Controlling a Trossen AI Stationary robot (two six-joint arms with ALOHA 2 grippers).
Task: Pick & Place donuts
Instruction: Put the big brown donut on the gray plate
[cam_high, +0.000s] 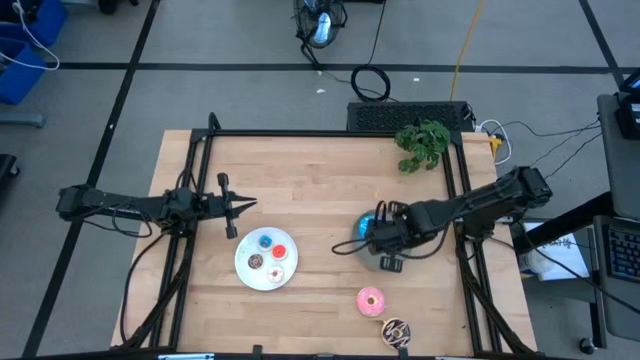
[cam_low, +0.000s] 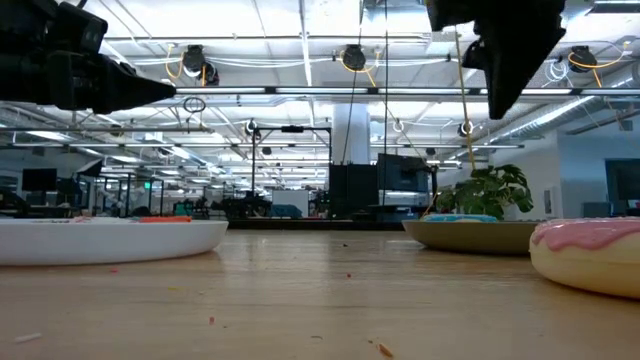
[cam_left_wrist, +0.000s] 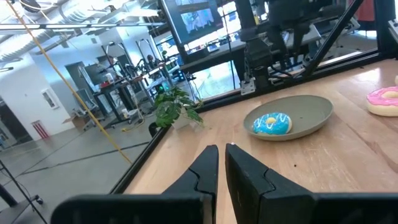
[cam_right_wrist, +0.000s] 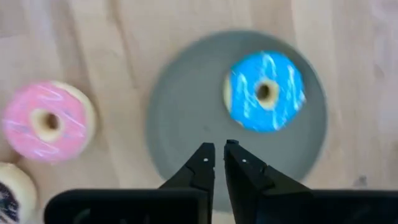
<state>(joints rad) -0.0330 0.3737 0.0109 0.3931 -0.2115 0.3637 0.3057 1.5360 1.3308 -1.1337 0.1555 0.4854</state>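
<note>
A large blue donut (cam_right_wrist: 266, 91) lies flat on the grey plate (cam_right_wrist: 186, 106). A pink donut (cam_high: 371, 300) and a dark sprinkled donut (cam_high: 396, 332) lie on the table near its front edge. Small blue (cam_high: 265, 240), red (cam_high: 280, 251), brown (cam_high: 257, 262) and whitish (cam_high: 276, 272) donuts lie on the white plate (cam_high: 248, 270). My right gripper (cam_right_wrist: 219, 152) is shut and empty above the grey plate, well clear of it in the low view (cam_low: 505, 60). My left gripper (cam_high: 235, 205) is shut and empty, above the table just beyond the white plate.
A green plant (cam_high: 423, 143) stands at the table's far right corner. A dark frame (cam_high: 300, 133) runs along the table's edges. Bare wood lies between the two plates and across the far half of the table.
</note>
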